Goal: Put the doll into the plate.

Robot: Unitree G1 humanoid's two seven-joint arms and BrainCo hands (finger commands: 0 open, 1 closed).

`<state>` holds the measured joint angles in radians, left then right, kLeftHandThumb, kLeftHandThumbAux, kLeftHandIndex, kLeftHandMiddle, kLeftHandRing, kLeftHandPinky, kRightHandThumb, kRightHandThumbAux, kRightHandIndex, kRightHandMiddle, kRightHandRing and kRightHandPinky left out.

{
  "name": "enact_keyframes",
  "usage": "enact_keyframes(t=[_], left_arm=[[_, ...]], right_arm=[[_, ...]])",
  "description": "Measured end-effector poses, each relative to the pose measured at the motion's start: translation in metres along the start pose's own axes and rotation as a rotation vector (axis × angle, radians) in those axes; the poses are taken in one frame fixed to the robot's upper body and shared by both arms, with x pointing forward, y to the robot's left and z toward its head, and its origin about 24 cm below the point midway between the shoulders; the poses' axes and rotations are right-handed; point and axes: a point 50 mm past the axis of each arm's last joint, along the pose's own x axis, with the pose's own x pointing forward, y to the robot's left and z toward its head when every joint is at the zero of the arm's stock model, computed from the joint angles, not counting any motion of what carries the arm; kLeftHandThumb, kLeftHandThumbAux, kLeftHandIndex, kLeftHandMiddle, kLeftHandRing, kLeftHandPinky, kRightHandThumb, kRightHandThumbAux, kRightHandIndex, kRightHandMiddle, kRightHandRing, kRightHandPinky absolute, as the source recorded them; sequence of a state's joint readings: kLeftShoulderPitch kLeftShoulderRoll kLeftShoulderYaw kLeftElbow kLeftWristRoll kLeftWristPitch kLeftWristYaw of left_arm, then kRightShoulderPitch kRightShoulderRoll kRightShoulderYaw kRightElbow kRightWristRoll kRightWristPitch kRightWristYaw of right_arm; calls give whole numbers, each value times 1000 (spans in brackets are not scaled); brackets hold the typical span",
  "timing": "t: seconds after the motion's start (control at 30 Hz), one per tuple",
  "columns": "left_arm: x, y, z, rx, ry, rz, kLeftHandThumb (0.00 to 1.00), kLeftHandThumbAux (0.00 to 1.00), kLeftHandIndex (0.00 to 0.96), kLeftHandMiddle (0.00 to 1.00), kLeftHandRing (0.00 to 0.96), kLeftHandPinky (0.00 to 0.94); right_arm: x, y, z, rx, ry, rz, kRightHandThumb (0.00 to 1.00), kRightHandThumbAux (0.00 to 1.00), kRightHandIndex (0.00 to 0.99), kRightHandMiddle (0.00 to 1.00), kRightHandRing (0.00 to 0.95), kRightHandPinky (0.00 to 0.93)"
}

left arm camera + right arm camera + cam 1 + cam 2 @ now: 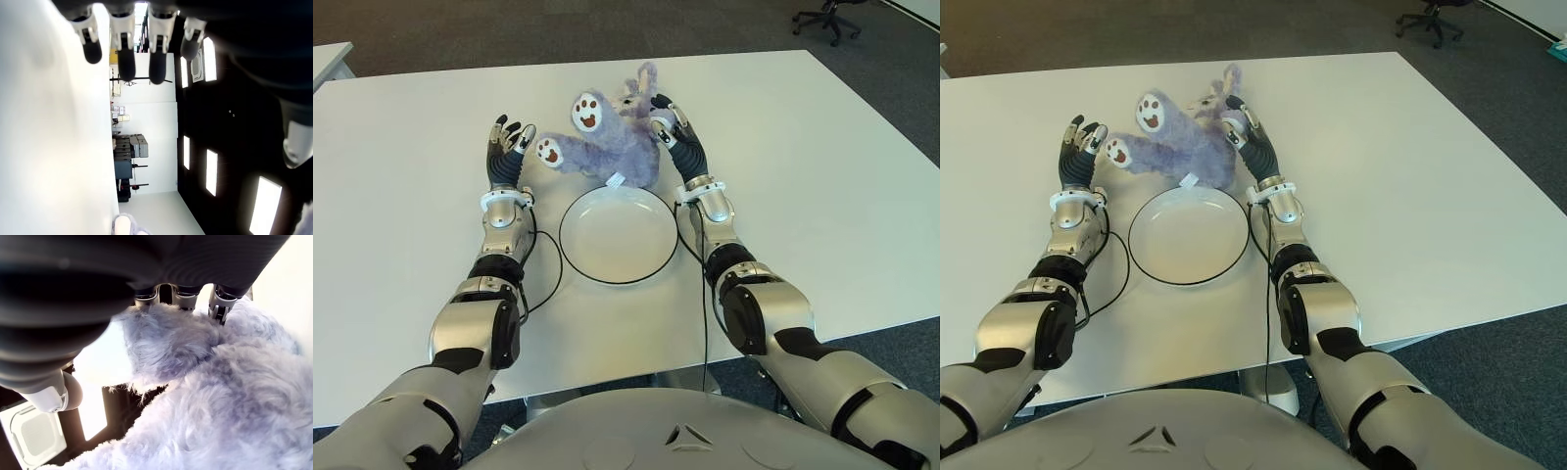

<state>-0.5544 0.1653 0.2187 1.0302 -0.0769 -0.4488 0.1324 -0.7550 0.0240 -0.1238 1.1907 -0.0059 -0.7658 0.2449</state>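
Note:
A fluffy purple doll (612, 147) with white brown-padded paws lies on the white table (822, 166), just beyond the far rim of the round white plate (617, 235). The plate holds nothing. My right hand (668, 119) is against the doll's right side, fingers (222, 308) extended and pressed into the fur (220, 391), thumb held apart. My left hand (509, 142) is to the left of the doll's outstretched paw, close to it, with straight spread fingers (126, 58) holding nothing.
Black cables (544, 279) run along both forearms beside the plate. The table's front edge is near my body. A black office chair (827, 15) stands on the carpet at the far right, and another table's corner (328, 59) shows at the far left.

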Motion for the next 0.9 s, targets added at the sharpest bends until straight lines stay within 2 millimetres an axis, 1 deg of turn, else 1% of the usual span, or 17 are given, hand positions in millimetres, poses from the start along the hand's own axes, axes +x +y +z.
enact_keyframes(t=[0.13,0.3,0.47,0.5,0.6,0.63,0.8,0.9], left_arm=[[0,0,0,-1,0,1,0,475,58,186,163,73],[0,0,0,-4,1,2,0,477,68,186,159,61],[0,0,0,-4,1,2,0,477,80,194,161,61],[0,0,0,-4,1,2,0,475,84,195,162,68],[0,0,0,-4,1,2,0,472,86,196,165,72],[0,0,0,-4,1,2,0,469,82,196,168,75],[0,0,0,-4,1,2,0,468,77,194,166,73],[0,0,0,-4,1,2,0,469,75,189,161,64]], right_arm=[[0,2,0,-12,3,2,518,432,27,5,0,28],[0,4,-1,-26,8,6,539,447,35,11,0,33],[1,4,-2,-28,18,-8,571,474,49,22,0,63],[1,4,-2,-27,21,-13,588,484,60,28,12,92],[1,5,-3,-27,29,-28,601,490,69,33,29,123],[1,5,-3,-27,33,-34,629,497,85,46,55,163],[1,6,-5,-32,54,-67,678,505,113,69,88,187],[2,6,-7,-33,67,-86,715,514,146,107,123,212]])
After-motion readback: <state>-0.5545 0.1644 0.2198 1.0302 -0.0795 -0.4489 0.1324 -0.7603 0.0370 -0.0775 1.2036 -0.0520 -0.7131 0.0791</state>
